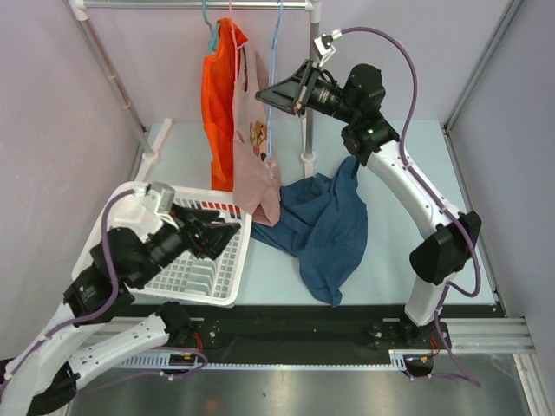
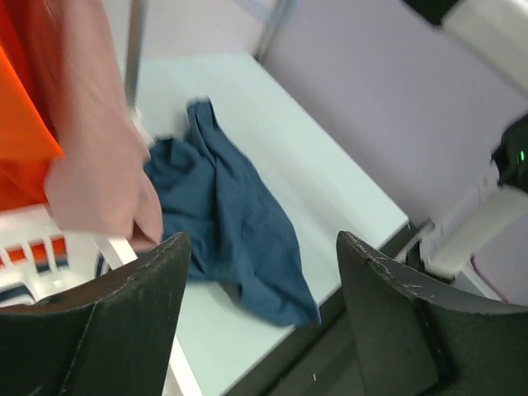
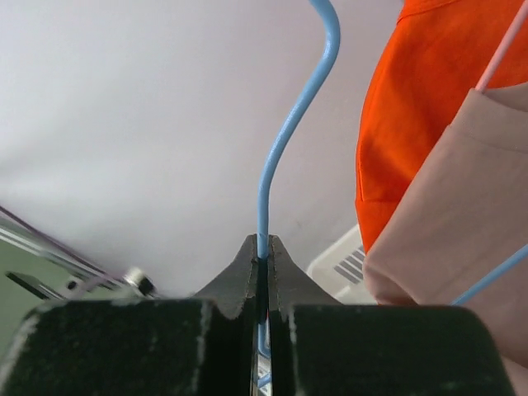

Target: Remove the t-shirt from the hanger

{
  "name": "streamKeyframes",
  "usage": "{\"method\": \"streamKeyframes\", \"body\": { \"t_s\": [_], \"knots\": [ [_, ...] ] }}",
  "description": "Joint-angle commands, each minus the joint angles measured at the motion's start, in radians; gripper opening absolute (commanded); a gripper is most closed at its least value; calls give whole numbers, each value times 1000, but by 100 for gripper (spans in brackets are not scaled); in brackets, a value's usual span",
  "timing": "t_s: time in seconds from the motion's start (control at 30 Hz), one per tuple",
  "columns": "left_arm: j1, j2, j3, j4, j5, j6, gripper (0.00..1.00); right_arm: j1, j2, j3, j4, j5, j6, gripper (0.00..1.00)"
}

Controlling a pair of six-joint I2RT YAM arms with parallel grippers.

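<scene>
A dark blue t-shirt (image 1: 325,227) lies crumpled on the table, off its hanger; it also shows in the left wrist view (image 2: 231,223). The bare blue hanger (image 1: 274,52) hangs from the rail. My right gripper (image 1: 263,94) is shut on the hanger's wire, which the right wrist view shows as a blue wire (image 3: 285,140) pinched between my fingertips, the gripper (image 3: 262,247) closed tight. My left gripper (image 1: 227,232) is open and empty above the basket's right edge, its jaws wide apart in its own view (image 2: 264,247), facing the blue shirt.
An orange t-shirt (image 1: 218,95) and a pink t-shirt (image 1: 251,147) hang on other hangers from the rail (image 1: 173,5). The pink one's hem drapes toward the white basket (image 1: 195,277). A rack post (image 1: 310,87) stands behind the blue shirt. Walls close in on both sides.
</scene>
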State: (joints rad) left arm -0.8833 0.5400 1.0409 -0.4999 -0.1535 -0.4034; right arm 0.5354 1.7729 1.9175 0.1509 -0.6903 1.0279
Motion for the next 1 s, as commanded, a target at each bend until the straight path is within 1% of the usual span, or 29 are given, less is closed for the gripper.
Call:
{"method": "streamKeyframes", "body": {
  "t_s": [0.0, 0.1, 0.2, 0.4, 0.57, 0.7, 0.97],
  "knots": [
    [3, -89, -119, 11, 141, -80, 75, -37, 86, 83, 186, -20, 222, 0],
    [3, -118, -183, 29, 195, -112, 74, -52, 132, 115, 234, -2, 291, 0],
    [3, -126, -226, 38, 251, -133, 73, -61, 158, 136, 260, 8, 322, 0],
    [3, -156, -280, 75, 292, -161, 72, -112, 188, 172, 279, 3, 354, 0],
    [1, -164, -291, 80, 304, -160, 72, -114, 188, 189, 286, -24, 360, 0],
    [1, -161, -298, 92, 308, -160, 73, -107, 174, 190, 247, -15, 336, 0],
    [-12, -112, -312, 144, 353, -190, 73, -135, 232, 199, 254, -8, 396, 0]
  ]
}}
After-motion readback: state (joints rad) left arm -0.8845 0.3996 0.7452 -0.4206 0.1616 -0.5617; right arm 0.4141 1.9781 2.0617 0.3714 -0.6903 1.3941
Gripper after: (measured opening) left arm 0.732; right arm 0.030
